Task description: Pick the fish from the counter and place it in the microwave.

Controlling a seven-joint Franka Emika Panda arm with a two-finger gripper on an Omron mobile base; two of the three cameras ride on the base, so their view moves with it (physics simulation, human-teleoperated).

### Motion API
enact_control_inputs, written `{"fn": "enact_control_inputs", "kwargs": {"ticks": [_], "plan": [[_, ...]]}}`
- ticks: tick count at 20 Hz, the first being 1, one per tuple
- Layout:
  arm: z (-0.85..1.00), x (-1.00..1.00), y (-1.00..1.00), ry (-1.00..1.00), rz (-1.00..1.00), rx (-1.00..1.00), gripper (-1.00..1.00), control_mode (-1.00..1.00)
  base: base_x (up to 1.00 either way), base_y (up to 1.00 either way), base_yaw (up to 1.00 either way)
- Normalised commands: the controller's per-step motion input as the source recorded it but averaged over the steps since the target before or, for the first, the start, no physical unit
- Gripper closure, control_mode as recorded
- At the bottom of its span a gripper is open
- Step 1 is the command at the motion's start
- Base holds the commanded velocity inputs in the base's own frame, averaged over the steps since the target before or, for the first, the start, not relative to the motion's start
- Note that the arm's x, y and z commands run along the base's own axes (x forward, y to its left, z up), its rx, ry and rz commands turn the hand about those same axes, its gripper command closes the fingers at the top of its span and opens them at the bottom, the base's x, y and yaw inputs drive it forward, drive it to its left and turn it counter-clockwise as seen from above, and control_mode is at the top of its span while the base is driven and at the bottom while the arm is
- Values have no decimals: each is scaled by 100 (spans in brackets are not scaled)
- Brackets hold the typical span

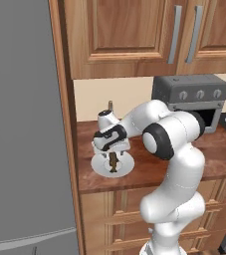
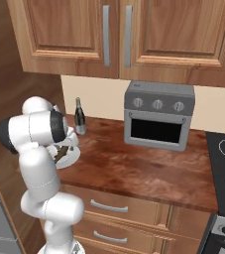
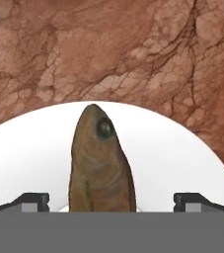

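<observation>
Currently the end effector (image 3: 111, 202) stands wide open, one fingertip on each side of the fish (image 3: 101, 163), gripping nothing. That fish lies on a white plate (image 1: 100, 167) set on the counter (image 1: 209, 154) near its left end. A dark wine bottle (image 2: 79, 117) stands behind the plate. A grey toaster oven (image 2: 158, 115) sits further right.

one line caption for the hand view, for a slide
Open gripper poised over the brown fish, which lies on a white plate on the reddish-brown counter, one fingertip either side.
</observation>
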Motion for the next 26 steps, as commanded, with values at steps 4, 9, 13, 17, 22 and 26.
{"fn": "enact_control_inputs", "kwargs": {"ticks": [4, 9, 13, 17, 22, 26], "plan": [[-11, -5, 7, 4, -3, 0, -100, -100, 0, 0, 0], [-17, -12, 0, 4, -6, 0, -100, -100, 0, 0, 0], [-20, -11, 0, 3, -8, 0, -100, -100, 0, 0, 0], [-24, -18, 0, 1, -9, 0, -100, -100, 0, 0, 0], [-22, -16, 0, 0, -10, 0, 100, -100, 0, 0, 0], [-15, -14, 0, 0, -10, 0, 100, -100, 0, 0, 0]]}}
